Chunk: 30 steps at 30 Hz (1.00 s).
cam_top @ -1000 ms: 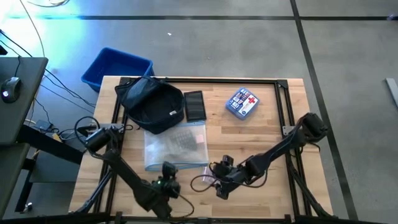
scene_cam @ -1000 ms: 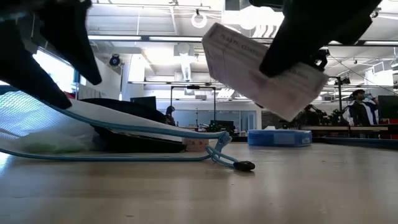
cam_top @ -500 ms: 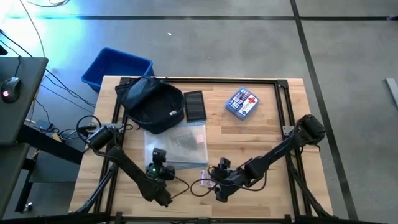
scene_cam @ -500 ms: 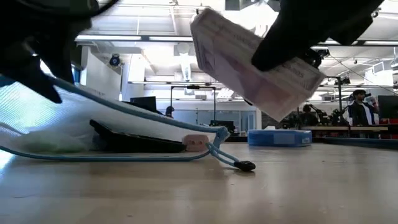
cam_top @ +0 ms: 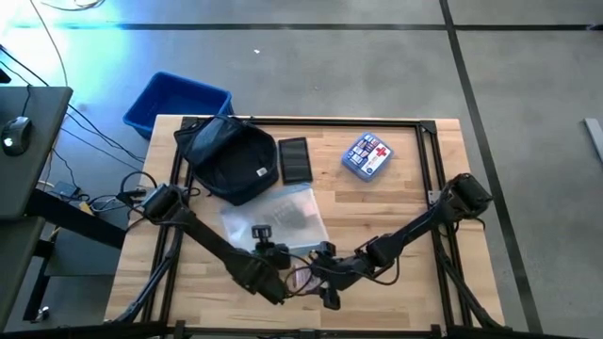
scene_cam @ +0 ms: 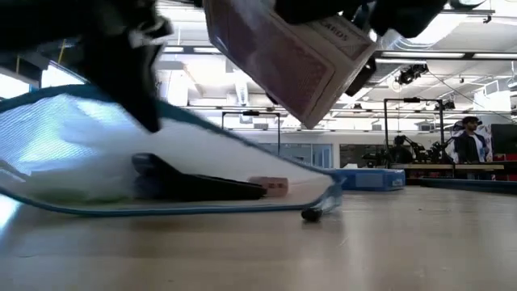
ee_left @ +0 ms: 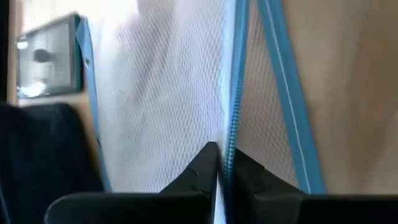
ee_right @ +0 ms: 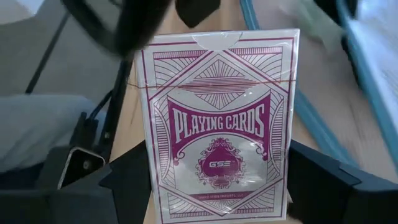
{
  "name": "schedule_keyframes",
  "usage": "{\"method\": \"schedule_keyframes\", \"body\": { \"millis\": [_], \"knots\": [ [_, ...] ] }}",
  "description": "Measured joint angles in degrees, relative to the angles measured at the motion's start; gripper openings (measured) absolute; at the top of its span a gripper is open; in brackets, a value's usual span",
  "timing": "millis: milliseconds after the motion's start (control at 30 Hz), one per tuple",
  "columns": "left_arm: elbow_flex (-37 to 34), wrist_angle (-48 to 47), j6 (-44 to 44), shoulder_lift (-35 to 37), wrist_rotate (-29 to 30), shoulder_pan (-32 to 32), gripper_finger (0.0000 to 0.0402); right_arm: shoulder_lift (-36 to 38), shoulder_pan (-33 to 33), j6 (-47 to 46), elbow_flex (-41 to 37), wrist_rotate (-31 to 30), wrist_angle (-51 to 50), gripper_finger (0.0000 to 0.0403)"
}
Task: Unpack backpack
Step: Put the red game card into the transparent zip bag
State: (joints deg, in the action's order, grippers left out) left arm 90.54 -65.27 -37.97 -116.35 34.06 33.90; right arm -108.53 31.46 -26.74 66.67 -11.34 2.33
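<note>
- Your backpack (cam_top: 229, 160) lies at the far left part of the table (cam_top: 415, 198), flopped open, dark and soft, with its small white label facing up
- Just behind that corner, off the table, you can see the blue bin (cam_top: 176, 102) on the floor
- Beside the backpack, on its right, lies a flat black case (cam_top: 295, 160); further right, well apart, sits the small blue pouch with a red cross (cam_top: 367, 155)
- In front of the backpack you have a clear mesh pouch (cam_top: 275, 218) with blue trim and a blue zipper; a dark flat thing shows inside it in the low view
- Your left gripper (cam_top: 273, 256) is at the near edge of that mesh pouch; in the left wrist view its fingers (ee_left: 202, 168) are pinched together on the pouch's blue zipper edge, and the low view shows that edge lifted off the table
- Your right gripper (cam_top: 320, 282) is near the front of the table, close beside the left one, and it holds a pack of playing cards (ee_right: 214, 124) between its fingers (ee_right: 320, 174), clamped across the pack's width
- In the low view the pack of cards hangs tilted, clear above the tabletop and above the mesh pouch
- Far behind the table, at the right of the low view, you can see a person (scene_cam: 466, 139) standing in the room
</note>
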Motion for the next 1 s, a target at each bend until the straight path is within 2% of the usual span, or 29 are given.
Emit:
{"method": "schedule_keyframes", "body": {
  "millis": [267, 533, 733, 1000],
  "knots": [
    [6.44, 3.83, 2.62, 0.03, -0.67, -3.78, 0.0000, -0.68, -1.86, 2.82, 0.00, 2.14, 0.28, 0.0280],
    [12.20, 5.78, 7.27, 0.01, -4.30, -6.77, 0.0000, -0.87, -6.01, 3.17, 0.02, 3.50, 0.46, 0.0280],
    [13.03, 4.38, 7.45, 0.03, -6.81, -7.37, 0.0000, -0.81, -9.34, -1.25, 2.03, 2.30, -7.31, 0.0280],
    [13.12, 2.92, 6.81, 0.81, -6.68, -7.00, 0.0000, -3.39, -10.31, 0.80, 4.68, 0.91, -3.41, 0.0282]
  ]
}}
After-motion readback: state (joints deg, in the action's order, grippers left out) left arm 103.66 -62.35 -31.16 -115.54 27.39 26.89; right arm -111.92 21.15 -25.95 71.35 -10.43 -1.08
